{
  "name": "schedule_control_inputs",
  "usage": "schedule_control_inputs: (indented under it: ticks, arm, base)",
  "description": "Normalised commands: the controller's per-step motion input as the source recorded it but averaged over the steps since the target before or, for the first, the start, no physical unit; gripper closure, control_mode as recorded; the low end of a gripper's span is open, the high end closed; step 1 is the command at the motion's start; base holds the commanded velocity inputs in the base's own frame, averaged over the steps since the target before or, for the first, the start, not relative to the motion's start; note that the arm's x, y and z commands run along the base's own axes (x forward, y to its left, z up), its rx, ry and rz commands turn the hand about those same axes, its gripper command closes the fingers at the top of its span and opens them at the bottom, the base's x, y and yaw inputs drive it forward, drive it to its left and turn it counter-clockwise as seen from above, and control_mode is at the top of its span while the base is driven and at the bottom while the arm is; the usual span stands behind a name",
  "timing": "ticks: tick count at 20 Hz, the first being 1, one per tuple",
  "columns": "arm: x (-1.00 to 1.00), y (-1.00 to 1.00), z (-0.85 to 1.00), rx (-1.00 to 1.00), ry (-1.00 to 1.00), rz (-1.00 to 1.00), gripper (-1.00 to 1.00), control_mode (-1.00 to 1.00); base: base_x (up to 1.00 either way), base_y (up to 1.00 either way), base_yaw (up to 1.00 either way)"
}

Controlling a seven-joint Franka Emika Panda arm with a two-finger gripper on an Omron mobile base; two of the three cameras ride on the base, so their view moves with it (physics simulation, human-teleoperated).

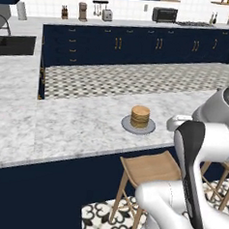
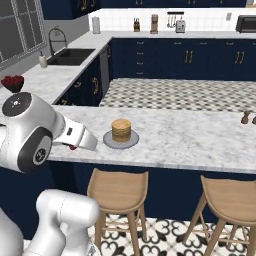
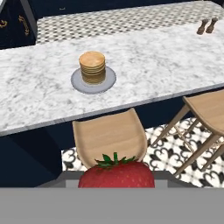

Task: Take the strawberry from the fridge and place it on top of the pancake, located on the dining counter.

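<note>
A navy kitchen with gold-handled cabinets [image 1: 116, 44] runs along the back wall, a patterned tile floor [image 1: 138, 79] lying between it and the long marbled dining counter [image 1: 76, 128] in the foreground; a dark sink [image 2: 70, 56] is set into the side run of worktop at the left, and a toaster oven [image 1: 164, 15] stands on the rear one. Two wooden stools [image 2: 119, 187] are tucked along the near edge of the dining counter, one directly below the plate, the other further right; the white arm [image 1: 200, 156] rises in front of them. On the counter, close to its near edge, sits a round grey plate [image 1: 126, 125] bearing the pancake [image 1: 140, 116], a short tan stack with its top bare; a pair of small brown shakers [image 3: 205, 27] stands well apart to the right. The jaws [image 3: 116, 183] are clamped on the strawberry [image 3: 116, 175], red with green leaves at its crown; in the hand view it lies low in the foreground, over the stool seat and short of the counter's edge, well apart from the pancake; in the right base view a speck of red shows beneath the hand, left of the plate.
</note>
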Motion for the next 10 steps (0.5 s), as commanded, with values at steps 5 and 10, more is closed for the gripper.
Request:
schedule_control_inputs:
  ticks: [5, 10]
  arm:
    - [0.58, 0.0, 0.0, 0.0, 0.02, 0.07, 1.0, -1.0]
    - [1.0, 0.0, 0.0, 0.0, 0.08, 0.18, 1.0, -1.0]
  base:
    - [0.17, 0.0, 0.01]
    - [0.0, 0.0, 0.0]
